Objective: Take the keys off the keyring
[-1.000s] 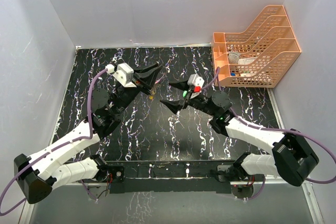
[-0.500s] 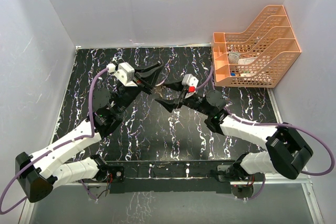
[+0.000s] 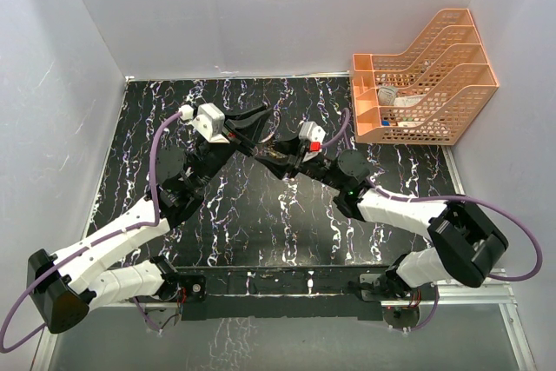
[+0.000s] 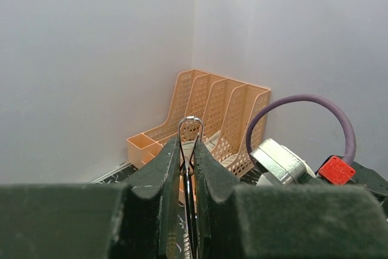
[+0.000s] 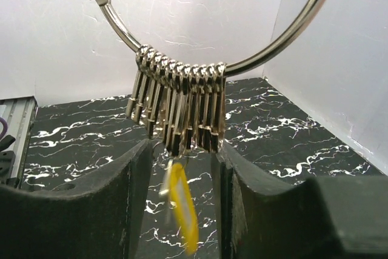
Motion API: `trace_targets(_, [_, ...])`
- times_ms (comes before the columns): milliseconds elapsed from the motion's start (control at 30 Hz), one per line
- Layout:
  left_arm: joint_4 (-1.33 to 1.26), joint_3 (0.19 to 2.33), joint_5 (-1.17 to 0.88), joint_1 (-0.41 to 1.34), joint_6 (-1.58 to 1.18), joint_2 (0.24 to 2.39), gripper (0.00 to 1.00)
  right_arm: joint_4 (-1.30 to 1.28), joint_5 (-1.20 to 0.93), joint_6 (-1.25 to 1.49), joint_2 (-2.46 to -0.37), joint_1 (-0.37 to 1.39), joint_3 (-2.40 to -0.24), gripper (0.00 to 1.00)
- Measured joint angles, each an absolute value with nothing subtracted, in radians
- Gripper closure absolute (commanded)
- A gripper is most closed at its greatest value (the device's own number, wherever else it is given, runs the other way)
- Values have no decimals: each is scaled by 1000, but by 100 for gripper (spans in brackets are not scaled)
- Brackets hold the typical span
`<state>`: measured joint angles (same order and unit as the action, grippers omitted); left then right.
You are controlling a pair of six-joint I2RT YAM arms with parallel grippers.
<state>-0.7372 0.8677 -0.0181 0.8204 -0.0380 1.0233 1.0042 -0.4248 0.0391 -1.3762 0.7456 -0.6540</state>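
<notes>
Two arms met just past the middle of the black marbled table [image 3: 217, 223], toward 12 o'clock in the overhead view. The left arm stretched in from 7 o'clock and the right arm from 5 o'clock, both well extended, with their wrists facing each other.

The left gripper [image 4: 188, 144] was clamped tight on the keyring [image 5: 291, 31]. In its own camera a small loop of the silvery wire stood up from between the closed fingertips. Beyond it, at 4 o'clock in that view, sat the right wrist with its red block [image 4: 335, 169] and an arching purple cable [image 4: 303, 100].

The right gripper [image 5: 182, 150] had its jaws apart, straddling the lower ends of the keys [image 5: 179, 104]. A gap showed on one side, so it was not gripping them. The keys hung in a close row from the bottom of the ring's arc, held up off the table. One yellow tag [image 5: 180, 207] appeared blurred below the bunch, between the two fingers.

At 2 o'clock, at the table's far corner, stood an orange mesh file rack [image 3: 434, 67] with several stepped compartments. A few small pale things lay in its lower compartments, too small to identify.
</notes>
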Motion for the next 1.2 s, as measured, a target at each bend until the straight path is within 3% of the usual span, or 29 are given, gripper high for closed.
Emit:
trace_targets(233, [-753, 868, -18, 820, -38, 1023, 100, 1003, -426, 39, -1382, 751, -667, 74])
trace_targets(400, [-756, 867, -15, 820, -35, 1023, 100, 995, -429, 37, -1382, 752, -679, 99])
trace_targets(600, [-752, 864, 2, 820, -13, 1021, 100, 955, -425, 27, -1375, 752, -687, 100])
trace_targets(767, [-747, 849, 65, 820, 30, 1003, 99, 746, -384, -28, -1322, 752, -736, 100])
trace_targets(900, [-736, 849, 156, 820, 95, 993, 81, 482, -310, -101, -1263, 753, -825, 100])
trace_targets(1200, [-706, 849, 383, 820, 228, 994, 58, -160, -17, -212, -1248, 754, -1163, 100])
